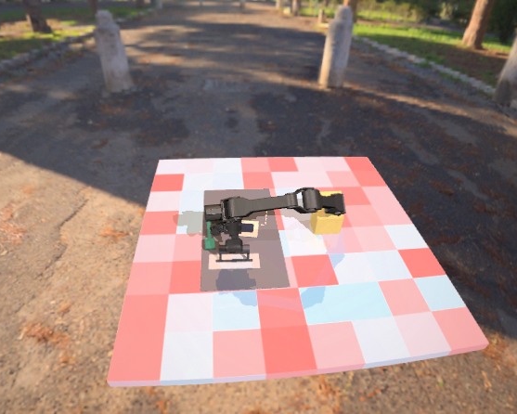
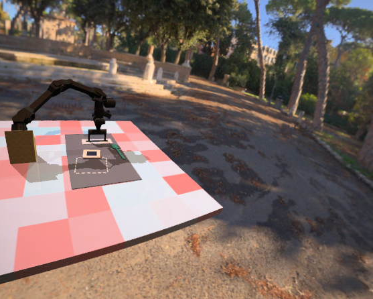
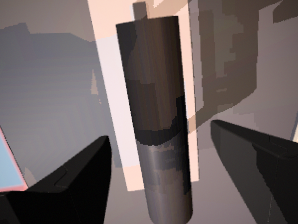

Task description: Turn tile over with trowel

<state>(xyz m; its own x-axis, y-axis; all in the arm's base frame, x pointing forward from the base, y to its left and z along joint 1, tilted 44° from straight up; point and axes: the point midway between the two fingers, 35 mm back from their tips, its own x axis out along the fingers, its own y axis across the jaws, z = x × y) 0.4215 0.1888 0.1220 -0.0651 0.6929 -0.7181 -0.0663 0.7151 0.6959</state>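
A trowel [image 1: 213, 265] [image 2: 108, 141] [image 3: 117, 95] has a pale flat blade, end posts and a raised dark round handle. It lies blade down on the grey mat [image 1: 272, 274] [image 2: 79, 182]. My gripper [image 1: 234, 249] [image 2: 97, 131] [image 3: 160, 135] is open, pointing down; one finger stands on each side of the handle, with gaps in the wrist view. The cream tile [image 1: 255, 228] [image 2: 92, 153] lies flat between trowel and outline, its dark mark facing up. The dashed outline [image 2: 91, 173] is just beside the tile; the arm hides part of it in the top view.
A green spatula-like tool [image 1: 209, 243] [image 2: 118, 151] lies on the mat beside the trowel and tile. The arm reaches over the mat from a yellow block [image 1: 327, 223] [image 2: 21, 147]. The checkered table [image 1: 284, 353] [image 2: 94, 224] extends around the mat.
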